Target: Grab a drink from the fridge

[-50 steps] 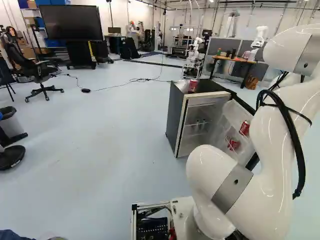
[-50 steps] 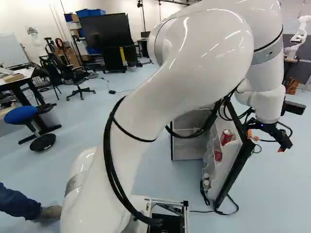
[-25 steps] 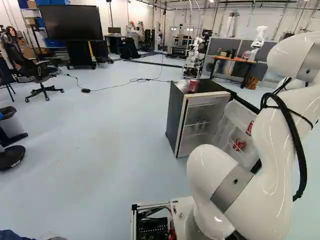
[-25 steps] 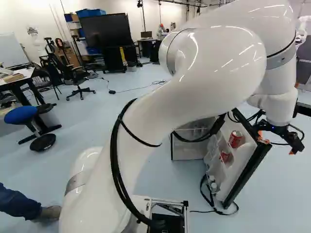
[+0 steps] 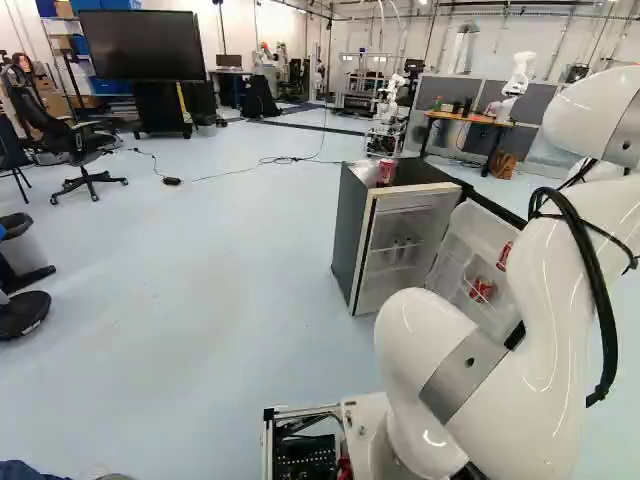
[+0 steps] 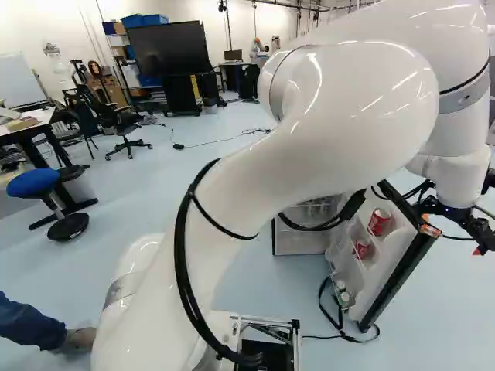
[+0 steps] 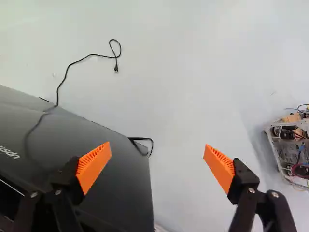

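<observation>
Spreading its two fingers wide apart with nothing between them, the gripper (image 6: 455, 239) hangs on the outer side of the fridge's opened door (image 6: 402, 270). One finger's orange pad (image 7: 94, 166) shows over the door's dark face, right by its top edge; whether they touch I cannot tell. The other finger is out over the floor (image 7: 188, 87). Across the door from the gripper, on its inner shelves, sit two red cans, an upper can (image 6: 380, 222) and a lower can (image 6: 362, 249). Farther from the gripper, a third can (image 5: 386, 172) stands on top of the fridge (image 5: 350, 230). A black cord (image 7: 89, 55) lies on the floor ahead of the gripper, and a wired frame (image 7: 289, 150) is off beside it, on the side away from the door.
</observation>
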